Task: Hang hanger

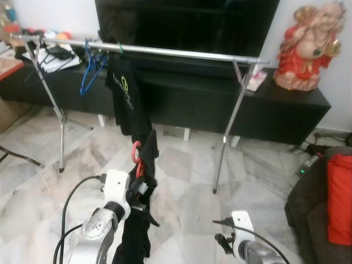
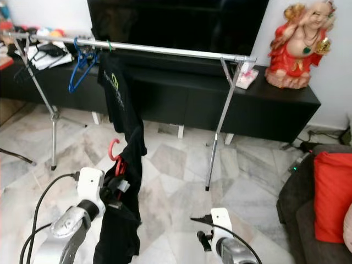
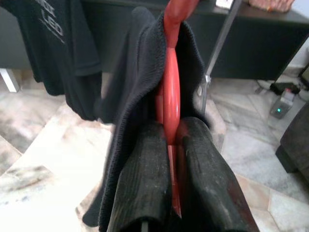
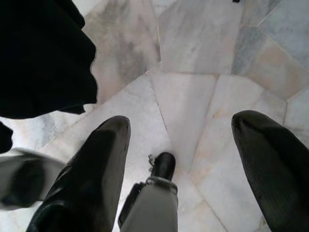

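Two black fingers [image 3: 145,179] of the left gripper [image 3: 170,159] are pinching tight on one red hanger [image 3: 171,92], its flat bar running up between the pads. One black garment [image 3: 130,111] is draping over that hanger and falling past the fingers toward the floor. From the head views the left gripper [image 1: 137,184] is holding the hanger low, in front of the rack and well below the rail, red hook [image 1: 135,151] curling up beside the cloth.

Right gripper [image 4: 181,145] is hanging low over the marble floor [image 4: 193,48], its two fingers spread wide apart, nothing between them.

One silver clothes rack [image 1: 181,53] is standing ahead, two leg posts. On its rail: one bare black hanger, one blue hanger [image 1: 91,69], bare, and one black t-shirt [image 1: 124,93] with a pale logo on a green-hooked hanger just beside it. At least three hangers on the rail, one in the gripper.

Behind the rack, one long black TV cabinet [image 1: 275,110] is carrying one dark TV [image 1: 187,22] and one red and gold statue [image 1: 308,47] at its right end. One red cushion [image 1: 340,198] is sitting on a dark sofa at the right edge.
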`<state>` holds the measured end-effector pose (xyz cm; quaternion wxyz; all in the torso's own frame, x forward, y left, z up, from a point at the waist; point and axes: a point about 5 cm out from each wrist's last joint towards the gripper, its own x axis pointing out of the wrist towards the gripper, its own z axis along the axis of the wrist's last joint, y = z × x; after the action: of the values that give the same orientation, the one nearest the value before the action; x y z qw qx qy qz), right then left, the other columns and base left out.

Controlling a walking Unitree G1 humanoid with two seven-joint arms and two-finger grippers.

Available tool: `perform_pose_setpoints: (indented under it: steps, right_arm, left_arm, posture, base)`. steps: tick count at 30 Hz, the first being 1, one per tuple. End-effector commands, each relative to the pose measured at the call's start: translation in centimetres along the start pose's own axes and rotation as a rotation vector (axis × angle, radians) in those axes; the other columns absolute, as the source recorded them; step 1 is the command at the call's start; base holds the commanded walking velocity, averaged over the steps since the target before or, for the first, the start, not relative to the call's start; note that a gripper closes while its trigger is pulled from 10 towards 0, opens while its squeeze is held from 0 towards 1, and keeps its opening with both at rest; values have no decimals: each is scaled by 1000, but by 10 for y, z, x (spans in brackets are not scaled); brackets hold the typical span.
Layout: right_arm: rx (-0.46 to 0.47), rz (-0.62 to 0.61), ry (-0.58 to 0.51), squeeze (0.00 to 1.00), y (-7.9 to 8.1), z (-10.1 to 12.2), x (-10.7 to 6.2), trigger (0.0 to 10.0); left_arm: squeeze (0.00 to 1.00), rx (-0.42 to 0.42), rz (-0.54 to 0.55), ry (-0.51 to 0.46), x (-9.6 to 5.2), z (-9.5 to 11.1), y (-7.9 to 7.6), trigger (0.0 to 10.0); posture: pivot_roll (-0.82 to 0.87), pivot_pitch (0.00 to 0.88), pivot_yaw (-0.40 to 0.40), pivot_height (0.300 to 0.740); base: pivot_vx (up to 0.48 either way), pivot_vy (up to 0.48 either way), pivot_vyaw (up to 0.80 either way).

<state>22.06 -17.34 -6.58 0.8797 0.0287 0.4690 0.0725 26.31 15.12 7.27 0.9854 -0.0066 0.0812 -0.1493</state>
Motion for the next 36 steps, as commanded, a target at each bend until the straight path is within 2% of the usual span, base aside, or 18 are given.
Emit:
perform_pose_setpoints:
  steps: [1, 31, 36]
  right_arm:
    - [9, 15, -13, 0, 6, 3, 2, 10000]
    - [1, 8, -10, 0, 6, 6, 2, 10000]
    - [0, 12, -4, 0, 6, 6, 2, 10000]
  left_arm:
    - [0, 11, 15, -28, -1, 7, 6, 10000]
    - [0, 10, 20, -25, -2, 9, 8, 10000]
    - [0, 9, 17, -25, -1, 9, 7, 10000]
  posture:
    - [-11, 0, -36, 740]
    - [-9, 0, -39, 740]
    - [-11, 0, -38, 740]
  base:
    - [0, 390, 0]
    - [0, 386, 0]
    - [0, 386, -596]
